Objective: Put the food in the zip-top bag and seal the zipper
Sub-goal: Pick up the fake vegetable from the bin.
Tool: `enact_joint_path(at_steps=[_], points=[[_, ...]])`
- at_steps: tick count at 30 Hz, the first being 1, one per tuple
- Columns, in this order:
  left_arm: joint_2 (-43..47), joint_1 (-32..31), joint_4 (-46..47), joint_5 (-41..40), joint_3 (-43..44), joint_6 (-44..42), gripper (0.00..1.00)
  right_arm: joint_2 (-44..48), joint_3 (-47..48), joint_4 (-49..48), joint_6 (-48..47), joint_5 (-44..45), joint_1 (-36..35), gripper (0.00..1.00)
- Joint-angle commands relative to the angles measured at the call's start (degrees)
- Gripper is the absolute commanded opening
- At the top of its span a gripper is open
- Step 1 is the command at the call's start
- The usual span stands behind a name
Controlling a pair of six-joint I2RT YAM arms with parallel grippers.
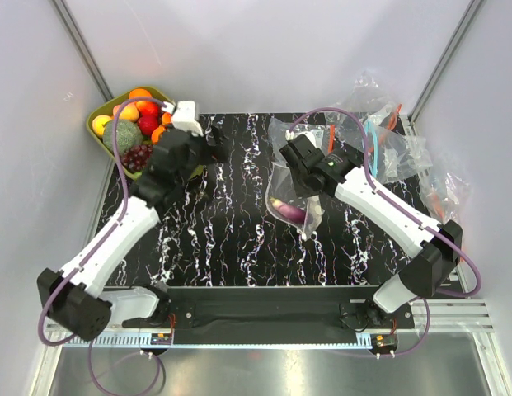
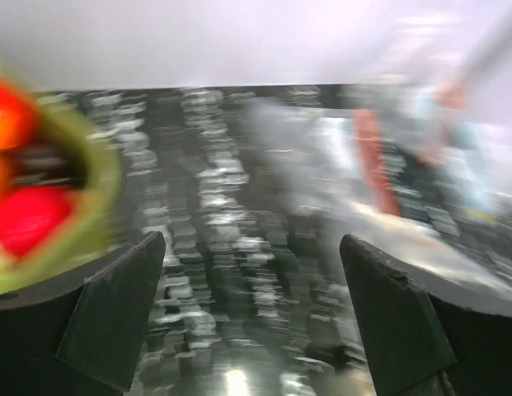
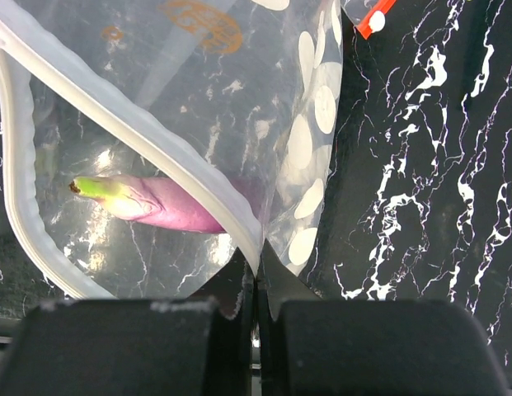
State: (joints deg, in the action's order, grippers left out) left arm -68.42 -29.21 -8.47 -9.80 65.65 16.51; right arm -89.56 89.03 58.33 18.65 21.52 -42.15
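Note:
The zip-top bag [image 1: 287, 186], clear with white dots [image 3: 315, 107], hangs over the middle of the table. Its mouth is open. My right gripper [image 3: 257, 262] is shut on the bag's rim, right at the zipper [image 3: 140, 132]. One piece of food, a purple eggplant [image 3: 169, 208], lies inside the bag [image 1: 288, 211]. More food [image 1: 144, 107], orange, red and dark grapes [image 1: 138, 155], fills the olive-green tub [image 1: 97, 139] at the back left. My left gripper [image 2: 251, 247] is open and empty beside the tub [image 2: 95, 206], and its view is blurred by motion.
Other clear bags with orange and blue strips [image 1: 387, 136] are piled at the back right; one orange strip [image 2: 375, 165] shows ahead of the left gripper. Grey walls close in the black marbled table [image 1: 231, 247] on three sides.

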Motion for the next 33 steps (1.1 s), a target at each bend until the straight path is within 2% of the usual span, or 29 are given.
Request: enact_joint_path(at_steps=[1,5,12,22,26,31,33], points=[[-3.9,6.08,-11.21,-4.26,6.05,-5.17,0.94,2.46,-0.35,-0.93,0.24,0.46,0.49,0.0],[-10.14,15.04,-16.57,-3.73,13.87,-6.58,0.97,2.55,-0.62,-0.84,0.15,-0.07,0.49,0.0],[-26.39,18.84,-28.43,-3.47,29.53,-12.11,0.99,2.46,-1.32,-1.55,-0.46,-0.42,0.67,0.0],[-36.25,21.12,-31.25,-4.79,35.69,-12.21,0.99,2.46,-2.99,-2.69,-0.81,-1.39,0.93,0.0],[-38.36,22.27,-32.4,-2.24,35.87,-11.24,0.96,2.9,-3.78,-3.04,-0.9,-1.3,1.11,0.0],[-41.26,22.97,-34.59,1.1,35.95,-10.62,0.84,2.9,-3.6,-3.13,-0.9,-1.39,1.28,0.0],[-42.31,22.97,-36.08,2.24,36.65,-10.71,0.83,2.72,-3.52,-3.04,-0.9,-1.39,1.37,0.0]])
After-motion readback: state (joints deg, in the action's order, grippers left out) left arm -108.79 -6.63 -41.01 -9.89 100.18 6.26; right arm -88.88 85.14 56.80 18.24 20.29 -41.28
